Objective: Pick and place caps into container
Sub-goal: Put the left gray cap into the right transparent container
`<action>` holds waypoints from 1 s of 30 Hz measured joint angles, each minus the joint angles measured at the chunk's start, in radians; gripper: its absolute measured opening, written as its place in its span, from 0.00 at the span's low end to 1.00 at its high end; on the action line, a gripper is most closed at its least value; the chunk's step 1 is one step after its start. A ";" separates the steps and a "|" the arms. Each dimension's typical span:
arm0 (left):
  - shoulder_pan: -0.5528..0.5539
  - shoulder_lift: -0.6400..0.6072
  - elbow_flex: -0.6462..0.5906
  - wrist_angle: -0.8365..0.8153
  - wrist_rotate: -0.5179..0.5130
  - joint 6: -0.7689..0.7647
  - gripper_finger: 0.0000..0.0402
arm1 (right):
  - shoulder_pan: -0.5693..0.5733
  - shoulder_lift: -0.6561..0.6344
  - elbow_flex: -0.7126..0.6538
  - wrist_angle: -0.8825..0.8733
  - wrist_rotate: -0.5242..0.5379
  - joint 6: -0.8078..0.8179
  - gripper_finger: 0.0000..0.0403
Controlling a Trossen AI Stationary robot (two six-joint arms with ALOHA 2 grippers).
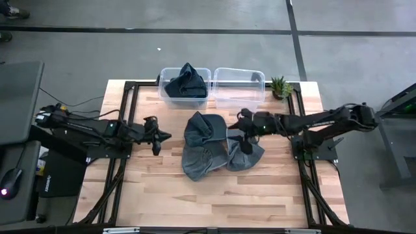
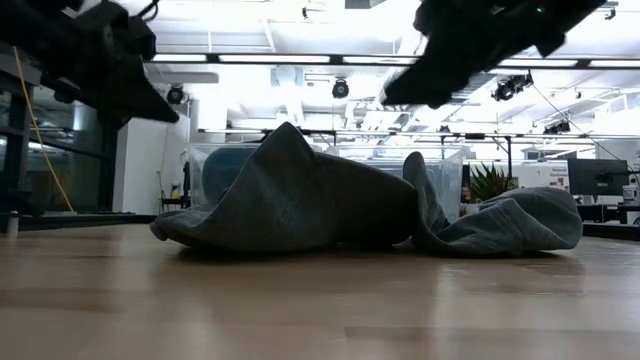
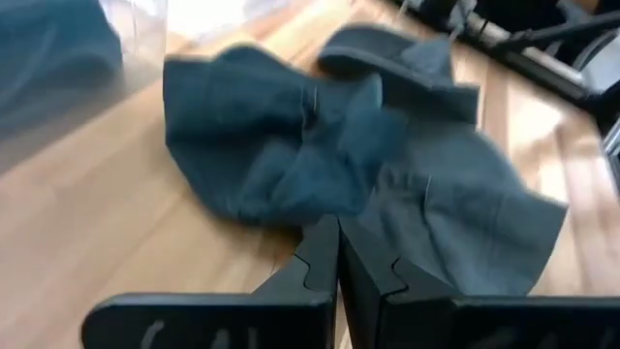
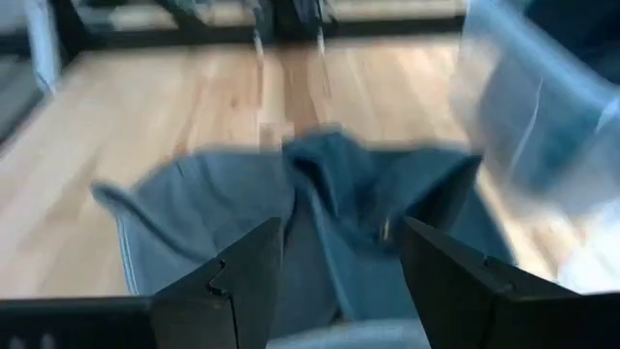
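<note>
At frame centre the right gripper (image 1: 242,138) is hovering open and empty above the heaped grey caps (image 1: 208,153), while the left gripper (image 1: 158,138) is waiting shut, holding nothing, just left of them

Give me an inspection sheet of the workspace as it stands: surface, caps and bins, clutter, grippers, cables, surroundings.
Surface: wooden table, bare at the front.
Job's things: pile of caps mid-table; one dark cap already in the left bin; the right bin looks empty.
Clutter: small potted plant beside the right bin.
Grippers: left gripper shut, off the table, left of the pile; right gripper open, above the pile's right side, holding nothing.
Cables: a yellow cable at the room's left edge in the low view; none seen on the table.
Surroundings: grey floor with dark lines; desk with a mouse to the left.
</note>
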 joint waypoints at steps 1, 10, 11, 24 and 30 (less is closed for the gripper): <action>-0.021 0.010 -0.001 -0.003 -0.011 -0.016 0.00 | 0.020 0.000 -0.004 -0.023 0.020 0.017 0.50; -0.167 0.190 0.000 0.104 -0.040 -0.093 0.00 | 0.228 -0.001 -0.002 -0.086 0.143 0.130 0.50; -0.178 0.212 0.000 0.124 -0.040 -0.098 0.00 | 0.251 -0.001 -0.002 -0.086 0.143 0.144 0.50; -0.302 0.443 0.001 0.305 -0.011 -0.125 0.00 | 0.460 0.220 -0.002 0.142 0.374 -0.104 0.50; -0.313 0.462 0.001 0.327 -0.009 -0.145 0.00 | 0.459 0.366 -0.002 0.328 0.399 -0.167 0.50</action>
